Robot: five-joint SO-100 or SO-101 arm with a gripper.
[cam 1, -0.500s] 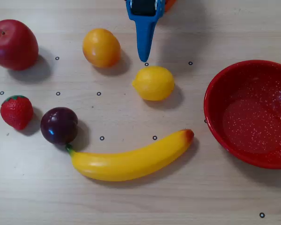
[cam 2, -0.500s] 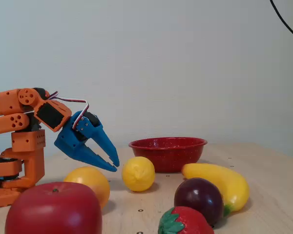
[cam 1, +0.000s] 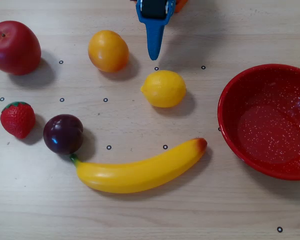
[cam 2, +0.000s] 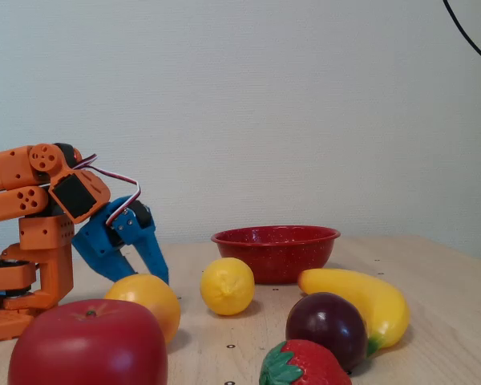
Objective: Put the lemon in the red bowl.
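The lemon (cam 1: 163, 88) is a plain yellow oval fruit lying on the wooden table near the middle; in the fixed view (cam 2: 227, 285) it sits in front of the bowl. The red bowl (cam 1: 230, 95) with white speckles stands empty at the right edge of the overhead view, and its rim (cam 2: 274, 236) shows behind the lemon in the fixed view. My blue gripper (cam 1: 154, 54) comes in from the top of the overhead view, its tip a short way behind the lemon and apart from it. In the fixed view the gripper (cam 2: 143, 276) hangs tilted down with its jaws spread, holding nothing.
An orange-yellow round fruit (cam 1: 108, 50) lies just left of the gripper. A banana (cam 1: 140, 171) lies in front of the lemon. A plum (cam 1: 63, 133), a strawberry (cam 1: 18, 119) and a red apple (cam 1: 14, 47) are at the left. The orange arm base (cam 2: 32, 241) stands far left.
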